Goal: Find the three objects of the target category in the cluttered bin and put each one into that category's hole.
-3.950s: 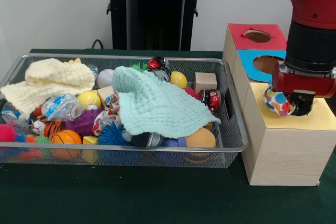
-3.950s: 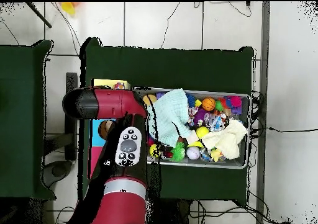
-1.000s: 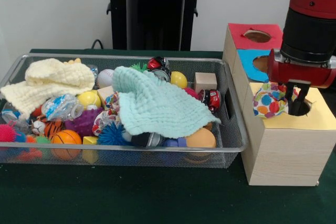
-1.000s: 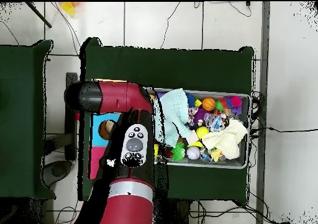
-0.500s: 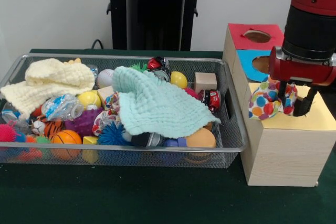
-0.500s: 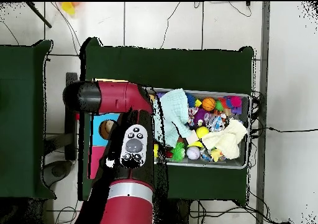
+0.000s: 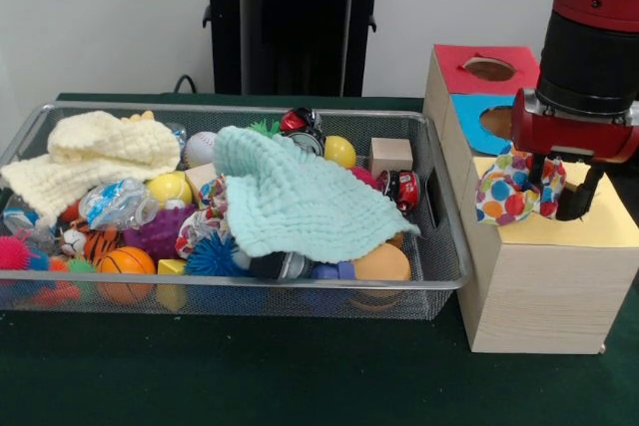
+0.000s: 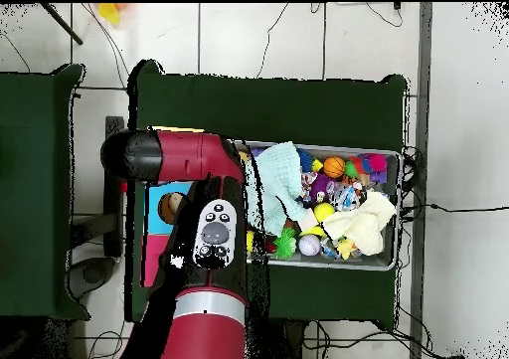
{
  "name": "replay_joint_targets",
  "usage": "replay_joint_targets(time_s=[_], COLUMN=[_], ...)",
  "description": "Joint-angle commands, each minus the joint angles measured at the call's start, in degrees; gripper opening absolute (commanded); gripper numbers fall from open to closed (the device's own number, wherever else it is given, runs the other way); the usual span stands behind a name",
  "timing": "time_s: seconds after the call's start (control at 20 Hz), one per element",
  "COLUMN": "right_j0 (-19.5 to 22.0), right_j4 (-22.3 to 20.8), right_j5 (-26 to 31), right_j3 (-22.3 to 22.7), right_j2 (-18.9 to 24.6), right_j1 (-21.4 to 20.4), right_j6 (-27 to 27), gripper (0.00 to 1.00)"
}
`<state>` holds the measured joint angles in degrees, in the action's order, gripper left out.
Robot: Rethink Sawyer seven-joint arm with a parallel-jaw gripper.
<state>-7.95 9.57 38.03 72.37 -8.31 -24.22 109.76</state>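
Observation:
My gripper hangs over the yellow top of the nearest wooden box, open, its dark fingers apart. A polka-dot cloth is bunched on the left edge of that yellow top, against my left finger and not clamped. The hole in the yellow top is mostly hidden behind my fingers. In the overhead view my red arm covers the gripper and the cloth.
Behind the yellow box stand a blue-topped hole and a red-topped hole. The wire bin to the left holds a mint cloth, a cream cloth, balls, blocks and small toys. A black stand rises behind.
The gripper has risen off the yellow hole and opened. The polka-dot cloth has come out with it and now lies on the box's left edge. Almost nothing has moved in the last half second.

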Motion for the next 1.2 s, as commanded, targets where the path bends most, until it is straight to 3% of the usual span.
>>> replay_joint_targets(time_s=[0.05, 0.3, 0.7, 1.2], right_j0=[2.75, 2.67, 2.19, 2.03], right_j4=[-0.75, -0.08, 1.06, 0.48], right_j5=[-2.58, -0.76, 11.54, 8.90], right_j3=[4.53, 5.18, 3.64, 4.96], right_j2=[4.43, 4.67, 3.57, 3.90], right_j1=[-0.46, -2.99, -9.51, -9.89], right_j6=[4.86, 4.76, 4.66, 5.56], gripper=[1.00, 1.00, 1.00, 1.00])
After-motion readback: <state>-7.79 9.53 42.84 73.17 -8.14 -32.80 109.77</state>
